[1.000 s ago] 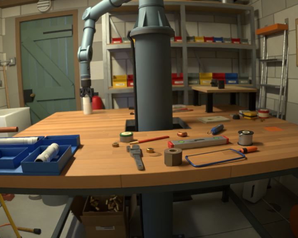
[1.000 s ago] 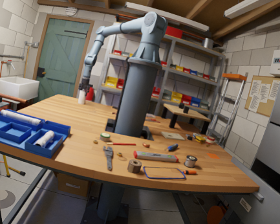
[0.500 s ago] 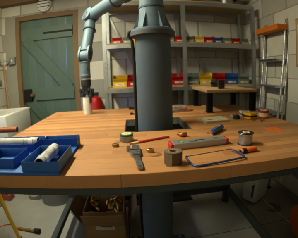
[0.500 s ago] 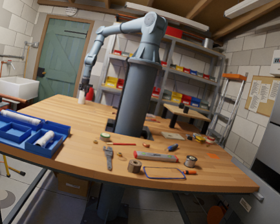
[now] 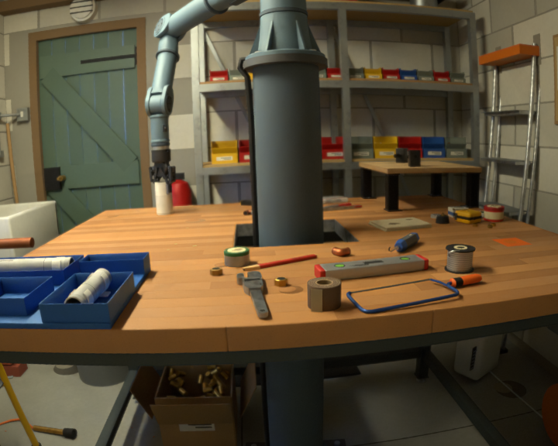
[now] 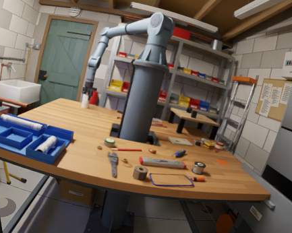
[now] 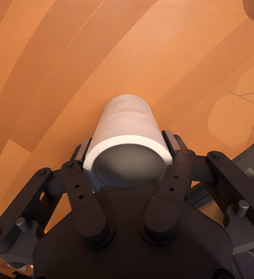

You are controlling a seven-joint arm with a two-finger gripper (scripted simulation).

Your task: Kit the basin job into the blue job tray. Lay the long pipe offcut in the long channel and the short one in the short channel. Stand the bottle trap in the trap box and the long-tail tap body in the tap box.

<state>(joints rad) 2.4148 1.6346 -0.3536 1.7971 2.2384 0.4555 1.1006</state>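
Note:
The top of an upright white tube-shaped part (image 5: 163, 198) (image 6: 85, 101) (image 7: 129, 135) is partly hidden by the fingers that grip it; it stands on the far left edge of the bench, held at its upper rim by my gripper (image 5: 162, 178) (image 6: 87, 93) (image 7: 127, 153). The wrist camera looks down into its hollow open top. The blue job tray (image 5: 53, 288) (image 6: 25, 138) sits at the near left corner. A long white pipe (image 5: 27, 263) (image 6: 21, 122) lies in its long back channel. A short white pipe (image 5: 89, 286) (image 6: 46, 144) lies tilted in the right box, and the left box (image 5: 11, 293) holds nothing.
A red canister (image 5: 181, 192) stands just behind the held part. The arm's grey column (image 5: 285, 144) rises mid-bench. Nearer lie a tape roll (image 5: 236, 256), wrench (image 5: 256, 293), pencil (image 5: 280, 262), spirit level (image 5: 371, 265), cardboard roll (image 5: 323, 293), blue wire frame (image 5: 404, 295) and wire spool (image 5: 460, 258).

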